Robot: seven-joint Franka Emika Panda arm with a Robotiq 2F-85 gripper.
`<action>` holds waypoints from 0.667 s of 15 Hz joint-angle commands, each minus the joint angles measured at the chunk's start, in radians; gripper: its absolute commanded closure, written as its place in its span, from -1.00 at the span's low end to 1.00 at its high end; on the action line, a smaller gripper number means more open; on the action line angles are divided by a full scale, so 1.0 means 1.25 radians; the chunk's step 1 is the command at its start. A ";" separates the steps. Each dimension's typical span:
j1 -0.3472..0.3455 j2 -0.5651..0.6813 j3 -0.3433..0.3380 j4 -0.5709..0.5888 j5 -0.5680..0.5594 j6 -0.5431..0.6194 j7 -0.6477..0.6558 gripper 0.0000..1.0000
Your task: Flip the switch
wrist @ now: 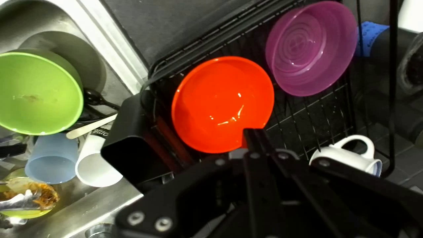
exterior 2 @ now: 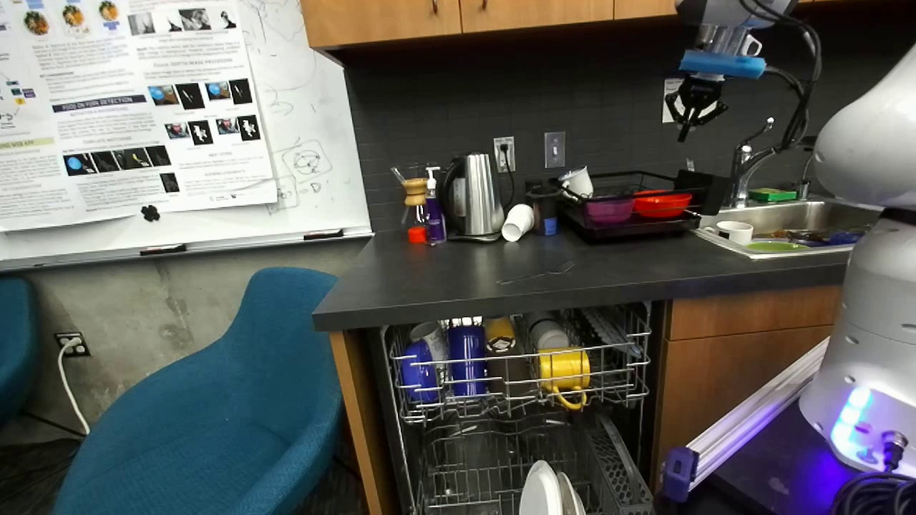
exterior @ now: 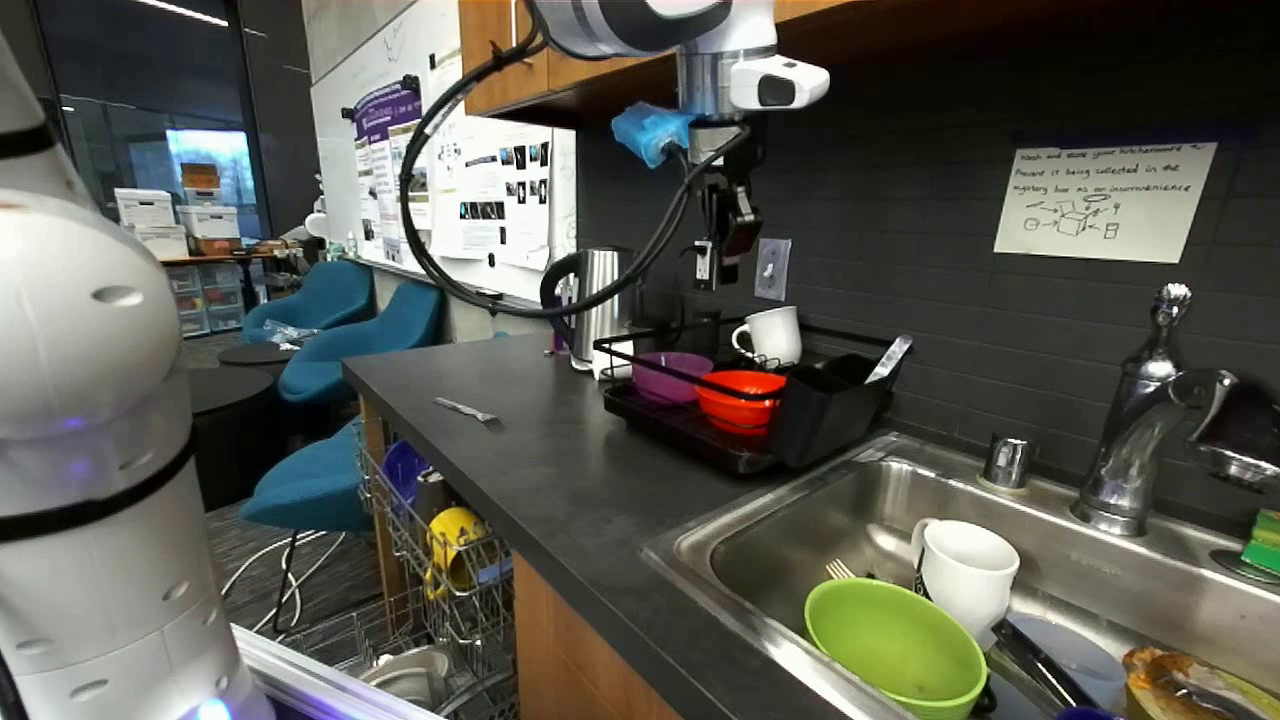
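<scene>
The light switch (exterior: 772, 270) is a grey wall plate with a small toggle on the dark tiled wall. It also shows above the dish rack in an exterior view (exterior 2: 554, 149). In the wrist view the switch is out of view. My gripper (exterior: 735, 268) points down and is apart from the switch. In an exterior view the gripper (exterior 2: 683, 134) hangs well to the right of the switch and higher than the rack. In the wrist view its fingertips (wrist: 256, 130) are together with nothing between them, above the red bowl's edge.
Below the gripper stands a black dish rack (exterior: 690, 440) with a red bowl (wrist: 223, 104), a purple bowl (wrist: 310, 48) and a white mug (exterior: 775, 335). An outlet (exterior 2: 504, 152) with a plug and a steel kettle (exterior 2: 481, 193) are beside the switch. The sink (exterior: 800, 540) holds dishes.
</scene>
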 commanded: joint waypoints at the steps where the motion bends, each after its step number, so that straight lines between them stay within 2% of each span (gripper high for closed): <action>1: -0.023 -0.079 0.002 -0.057 -0.074 -0.018 -0.058 1.00; 5: -0.038 -0.116 -0.003 -0.091 -0.101 -0.005 -0.079 1.00; 6: -0.032 -0.079 0.001 -0.062 -0.085 -0.008 -0.062 0.98; 10: -0.035 -0.099 0.001 -0.078 -0.086 -0.008 -0.071 0.98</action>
